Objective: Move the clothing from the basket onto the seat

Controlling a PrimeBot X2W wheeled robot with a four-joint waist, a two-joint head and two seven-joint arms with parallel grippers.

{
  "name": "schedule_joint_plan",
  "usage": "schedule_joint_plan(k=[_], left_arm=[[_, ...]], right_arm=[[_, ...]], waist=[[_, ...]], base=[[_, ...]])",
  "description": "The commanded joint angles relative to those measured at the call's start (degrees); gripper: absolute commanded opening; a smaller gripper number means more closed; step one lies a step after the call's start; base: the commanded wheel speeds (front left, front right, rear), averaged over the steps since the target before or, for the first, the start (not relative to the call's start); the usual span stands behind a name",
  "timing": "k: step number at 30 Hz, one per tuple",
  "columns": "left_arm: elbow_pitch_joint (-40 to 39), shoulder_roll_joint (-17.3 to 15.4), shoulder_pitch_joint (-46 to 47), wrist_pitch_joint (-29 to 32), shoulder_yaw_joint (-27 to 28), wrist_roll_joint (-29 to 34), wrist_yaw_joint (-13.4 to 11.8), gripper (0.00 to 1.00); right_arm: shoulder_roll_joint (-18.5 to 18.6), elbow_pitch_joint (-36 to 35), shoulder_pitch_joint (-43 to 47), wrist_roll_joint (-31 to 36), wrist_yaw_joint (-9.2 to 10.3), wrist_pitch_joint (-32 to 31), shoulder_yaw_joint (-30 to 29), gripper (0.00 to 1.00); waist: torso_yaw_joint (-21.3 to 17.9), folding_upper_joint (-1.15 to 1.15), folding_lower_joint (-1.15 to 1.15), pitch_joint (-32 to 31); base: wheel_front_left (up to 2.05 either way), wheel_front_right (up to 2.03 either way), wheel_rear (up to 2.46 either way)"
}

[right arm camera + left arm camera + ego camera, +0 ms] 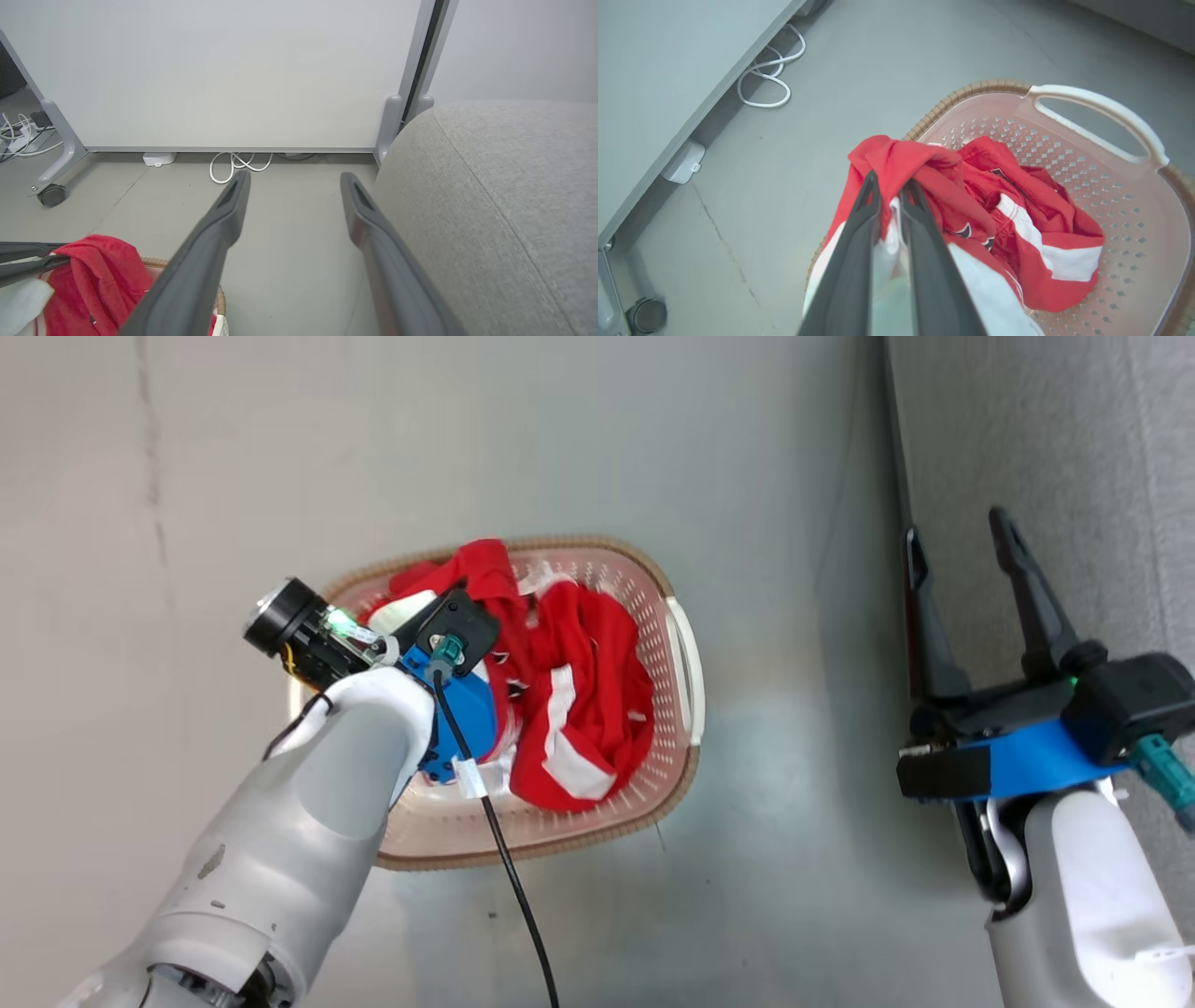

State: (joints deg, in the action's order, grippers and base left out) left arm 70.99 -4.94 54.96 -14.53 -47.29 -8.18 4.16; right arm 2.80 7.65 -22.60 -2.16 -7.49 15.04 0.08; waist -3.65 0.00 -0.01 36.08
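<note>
We list: left gripper (888, 186) — pinching a fold of the red clothing (1031, 219), the rest heaped in the basket (1134, 210); right gripper (294, 181) — spread, holding nothing, beside the grey seat (504, 200).

My pale grey left forearm (308, 803) reaches up from the lower left, wrist tipped downward. The left gripper (889, 186) has its two long dark fingers drawn almost together, pinching a fold of soft red clothing with white panels (906, 158). My right gripper (957, 541) points up the head view on its white right forearm (1083, 896), fingers spread wide.
</note>
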Motion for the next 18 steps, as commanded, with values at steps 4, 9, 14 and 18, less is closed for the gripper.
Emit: schedule_joint_plan(k=[4,9,14,18], left_arm=[[-2.76,0.47,-1.39,-0.73,1.63,-2.14,0.57,0.0],[-10.41,-0.26,-4.07,-0.71,3.93,-4.03,0.53,0.0],[-18.28,-0.32,-6.99,-0.73,6.92,-5.63,0.53,0.0],[-22.66,-0.03,-8.18,-0.73,8.48,-5.66,0.15,0.0]], right_arm=[[0.16,0.61,2.24,0.33,-0.01,0.22,-0.15,1.0],[0.16,1.14,4.56,0.25,-0.01,0.22,-0.69,1.0],[0.15,1.85,7.28,0.22,-0.01,0.22,-1.27,1.0],[0.15,2.26,8.6,-0.32,-0.01,0.22,-1.31,1.0]], waist=[[2.0,0.0,0.01,-6.31],[2.55,0.0,0.01,-10.99],[2.91,0.0,0.01,-15.75],[2.72,0.0,0.01,-18.87]], base=[[0.0,0.0,0.0],[0.0,0.0,0.0],[0.0,0.0,0.0],[0.0,0.0,0.0]])
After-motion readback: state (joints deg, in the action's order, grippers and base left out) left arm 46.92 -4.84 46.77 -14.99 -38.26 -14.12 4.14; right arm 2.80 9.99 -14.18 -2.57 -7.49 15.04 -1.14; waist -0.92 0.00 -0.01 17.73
